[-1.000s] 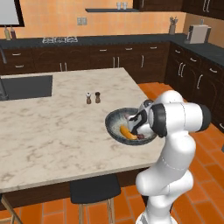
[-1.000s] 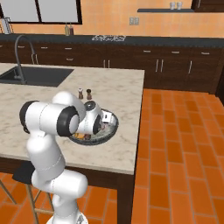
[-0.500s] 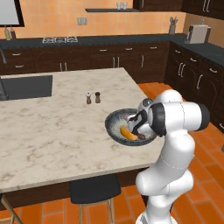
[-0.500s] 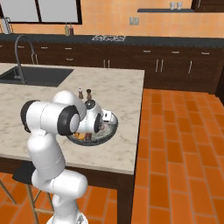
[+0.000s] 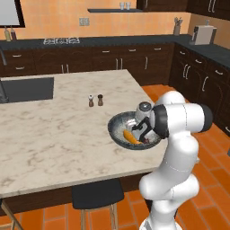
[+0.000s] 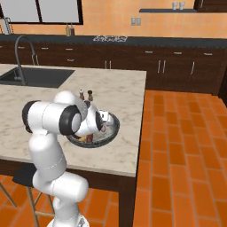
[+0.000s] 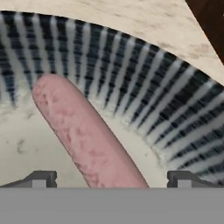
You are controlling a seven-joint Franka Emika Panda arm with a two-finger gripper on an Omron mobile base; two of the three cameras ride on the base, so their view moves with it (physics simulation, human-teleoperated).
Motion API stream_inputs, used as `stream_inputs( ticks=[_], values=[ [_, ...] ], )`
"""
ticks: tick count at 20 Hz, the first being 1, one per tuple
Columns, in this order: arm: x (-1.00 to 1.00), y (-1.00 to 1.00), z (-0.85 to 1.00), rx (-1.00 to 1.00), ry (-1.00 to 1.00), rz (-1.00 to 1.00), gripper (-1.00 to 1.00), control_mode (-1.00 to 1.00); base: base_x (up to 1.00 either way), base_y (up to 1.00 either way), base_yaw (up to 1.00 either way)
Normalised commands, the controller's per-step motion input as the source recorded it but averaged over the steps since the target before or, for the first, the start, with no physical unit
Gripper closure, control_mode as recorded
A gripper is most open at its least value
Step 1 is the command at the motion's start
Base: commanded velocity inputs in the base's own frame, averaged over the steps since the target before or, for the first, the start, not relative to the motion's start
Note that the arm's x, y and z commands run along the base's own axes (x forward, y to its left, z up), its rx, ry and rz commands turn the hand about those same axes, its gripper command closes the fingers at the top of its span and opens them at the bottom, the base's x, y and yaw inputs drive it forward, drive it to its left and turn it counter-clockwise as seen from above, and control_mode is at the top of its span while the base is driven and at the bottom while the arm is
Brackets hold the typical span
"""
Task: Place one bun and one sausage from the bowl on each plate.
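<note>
fingers (image 7: 111, 179) spread wide, nothing gripped, low inside bowl (image 5: 117, 127), pink sausage (image 7: 83, 133) between tips, its near end cut off, bowl on counter (image 5: 54, 130) near edge, arm hiding contents, pose changed from before

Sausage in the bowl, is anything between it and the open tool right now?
Nothing visible. In the hand view the sausage lies bare on the bowl floor, running up between the open tool's two fingertips with no bun or other item over it.

No writing, label, brand or number can be read anywhere.
</note>
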Motion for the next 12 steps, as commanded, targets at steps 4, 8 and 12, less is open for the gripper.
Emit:
stream_inputs(
  ticks=[4,8,12],
  values=[
    [0.1,0.0,-0.35,0.0,0.0,0.0,-1.0,-1.0,0.0,0.0,0.0],
    [0.13,0.0,-0.13,0.0,0.0,0.0,1.0,-1.0,0.0,0.0,0.0],
    [0.01,0.0,0.0,0.0,0.0,0.0,1.0,-1.0,0.0,0.0,0.0]
  ],
)
